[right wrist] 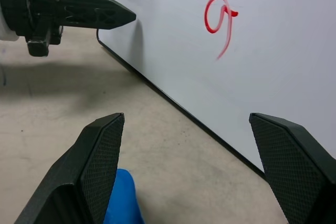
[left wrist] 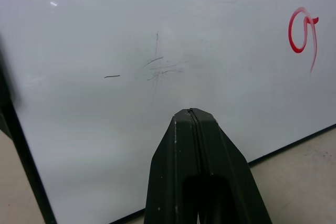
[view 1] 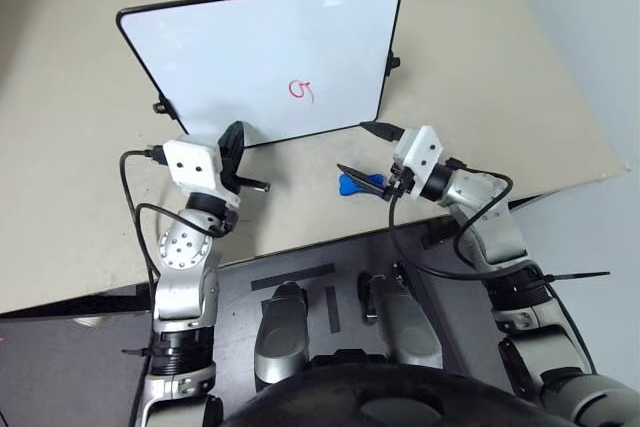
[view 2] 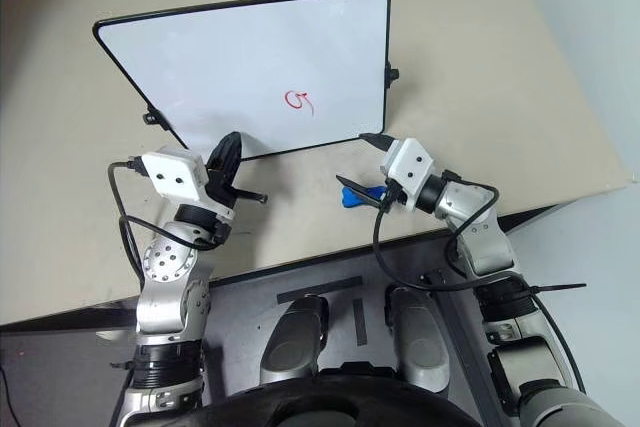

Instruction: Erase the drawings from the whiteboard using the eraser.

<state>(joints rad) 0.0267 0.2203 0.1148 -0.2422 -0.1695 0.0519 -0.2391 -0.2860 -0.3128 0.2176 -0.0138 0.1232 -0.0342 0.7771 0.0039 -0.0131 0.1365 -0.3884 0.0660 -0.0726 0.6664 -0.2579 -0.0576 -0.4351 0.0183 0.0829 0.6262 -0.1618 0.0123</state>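
The whiteboard (view 1: 250, 47) stands on the tan table, with the red drawings (view 1: 301, 90) as a small loop near its lower right side, also close up in the right wrist view (right wrist: 218, 19). The blue eraser (view 1: 352, 183) rests on the table just in front of the board's lower edge. My right gripper (view 1: 364, 152) stands wide open over it. The eraser (right wrist: 122, 198) shows beside one finger (right wrist: 100, 161) and is not clamped. My left gripper (view 1: 237, 130) is shut and empty, its tip (left wrist: 190, 112) in front of the board's lower left part.
The table's front edge (view 1: 330, 237) runs just below both grippers, and its right edge (view 1: 590, 127) falls away to the floor. Faint grey marks (left wrist: 160, 66) sit on the board ahead of the left gripper. A black clip (view 1: 392, 62) juts from the board's right side.
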